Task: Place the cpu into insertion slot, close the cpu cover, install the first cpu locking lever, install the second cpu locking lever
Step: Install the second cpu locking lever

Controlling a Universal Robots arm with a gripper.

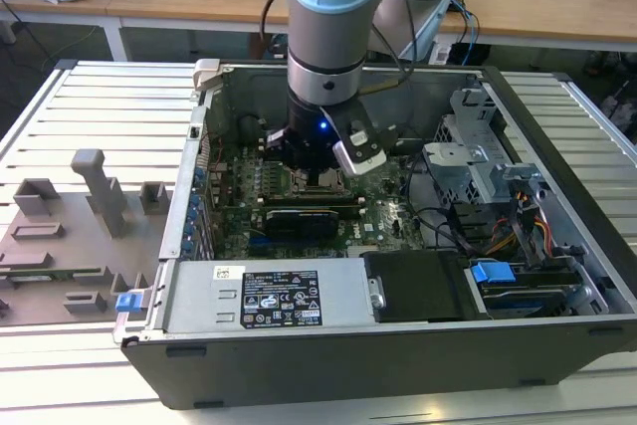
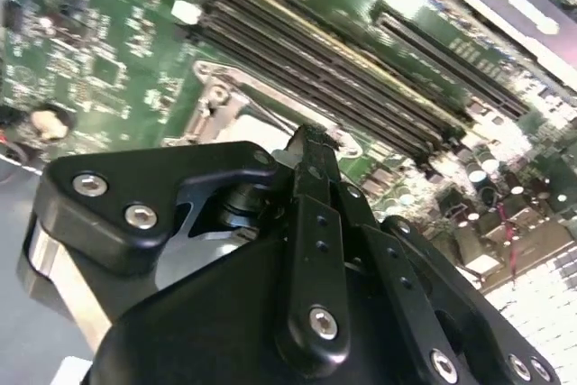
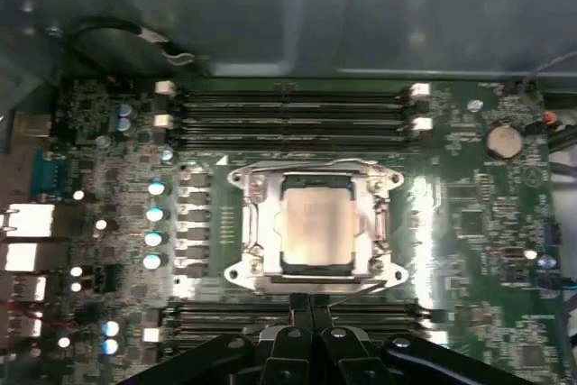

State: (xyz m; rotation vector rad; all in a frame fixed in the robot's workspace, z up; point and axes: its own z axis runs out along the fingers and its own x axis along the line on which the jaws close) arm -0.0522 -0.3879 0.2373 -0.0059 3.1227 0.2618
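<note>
The cpu [image 3: 315, 227], a pale silvery square, lies in the insertion slot [image 3: 245, 223] in the middle of the green motherboard [image 3: 469, 223]. The cpu cover [image 3: 379, 223] lies flat around it as a silvery frame. Thin wire levers run along two opposite sides of the socket; I cannot tell whether they are latched. My gripper [image 3: 311, 306] is shut with nothing between its fingers, its tip at the edge of the socket beside one lever. The second wrist view shows the gripper [image 2: 311, 143] side-on, its tip just over the socket's rim [image 2: 225, 87]. In the exterior view the gripper [image 1: 320, 176] reaches down inside the computer case.
Long black memory slots [image 3: 288, 101] flank the socket on two sides. Around the board in the open case stand a grey power supply [image 1: 269, 296], a drive cage [image 1: 493, 171] and loose cables [image 1: 448, 221]. A grey fixture plate [image 1: 70, 226] lies on the exterior view's left.
</note>
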